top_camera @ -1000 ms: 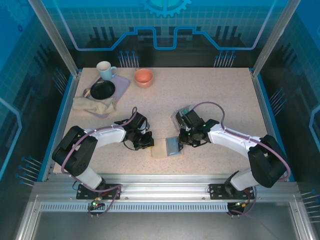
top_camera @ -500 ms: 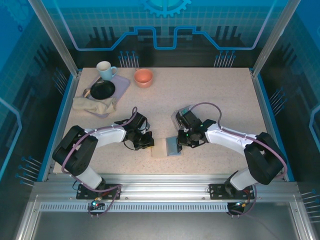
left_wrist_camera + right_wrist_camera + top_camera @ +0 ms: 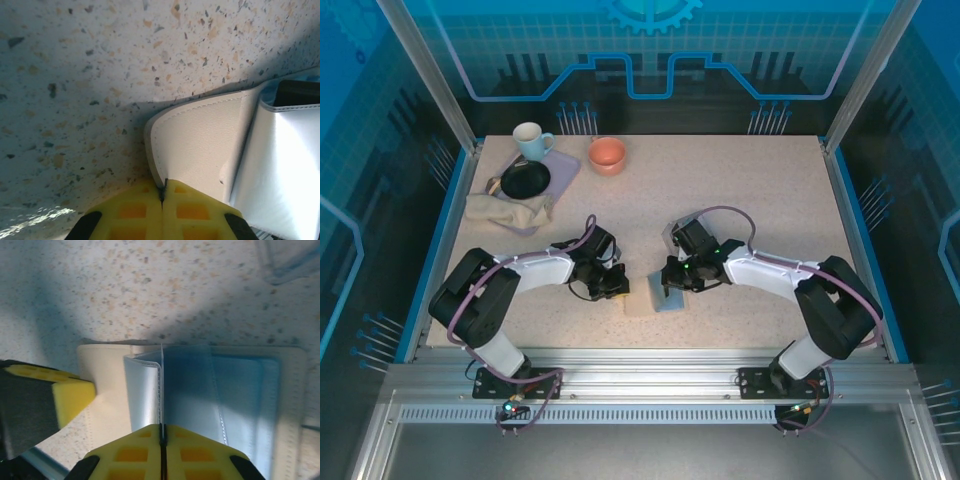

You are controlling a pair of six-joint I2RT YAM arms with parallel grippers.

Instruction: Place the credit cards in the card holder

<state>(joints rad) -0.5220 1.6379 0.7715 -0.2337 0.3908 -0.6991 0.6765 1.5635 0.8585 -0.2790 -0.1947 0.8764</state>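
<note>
The card holder [image 3: 640,302] lies open on the table between my two arms, beige outside and grey inside. My left gripper [image 3: 162,186] is shut on the edge of its beige flap [image 3: 200,135], and in the top view the left gripper [image 3: 616,285] sits at the holder's left side. A thin credit card [image 3: 162,385], seen edge-on, stands upright against a stitched grey pocket [image 3: 142,390], with my right gripper [image 3: 161,429] shut on it. From above, the right gripper [image 3: 670,282] is over the holder's grey half. The card's face is hidden.
A clear plastic box [image 3: 290,260] lies just behind the holder. At the back left stand a white mug [image 3: 530,138], an orange bowl [image 3: 607,154], a black dish [image 3: 525,180] and a beige cloth [image 3: 507,210]. A yellow left finger [image 3: 65,395] shows beside the holder.
My right gripper has moved a little left over the open holder. The left gripper has stayed on the flap.
</note>
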